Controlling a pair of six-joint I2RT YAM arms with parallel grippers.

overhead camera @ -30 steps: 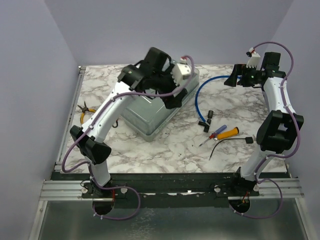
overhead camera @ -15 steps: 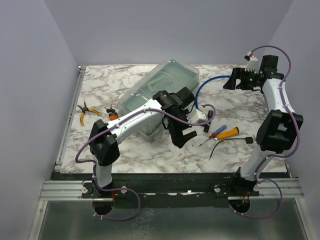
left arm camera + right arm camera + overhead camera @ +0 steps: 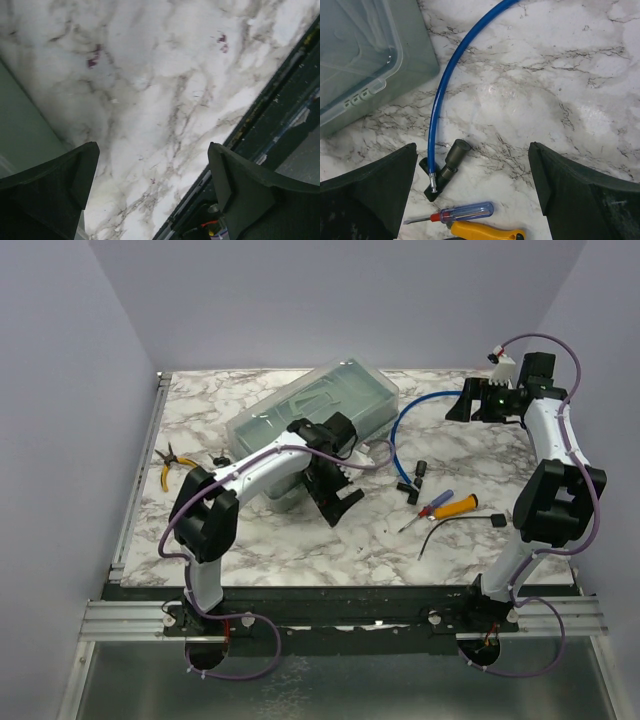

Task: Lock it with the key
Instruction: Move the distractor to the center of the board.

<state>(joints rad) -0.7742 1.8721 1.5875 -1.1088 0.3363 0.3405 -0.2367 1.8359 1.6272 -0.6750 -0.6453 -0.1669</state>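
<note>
From above, we see the left gripper [image 3: 336,502] low over the marble table [image 3: 300,540], just near of the clear lidded storage box [image 3: 320,412]. Its fingers are spread, with nothing between them. The left wrist camera confirms this: the left gripper [image 3: 152,150] is wide open over bare marble, with a grey-green box wall [image 3: 20,135] at the left edge and a dark rail [image 3: 280,100] along the right.

The right gripper [image 3: 463,400] hangs at the far right. Its own camera shows the right gripper [image 3: 472,150] fully spread and empty. It also shows detail that the overhead view blurs: the blue hose [image 3: 445,95] ends in a black fitting [image 3: 451,157], and beside that lie a screwdriver [image 3: 455,212] with a red and blue handle and an orange tool handle [image 3: 485,234] cut off by the frame.

Only the overhead view shows the yellow pliers [image 3: 172,465] at the far left and a black cable [image 3: 450,525].

We cannot make out a key or a lock in any view; the small dark parts near the hose are too small to tell.

Half a second ago the left gripper was further right, nearer the screwdriver. The right arm has barely moved.
</note>
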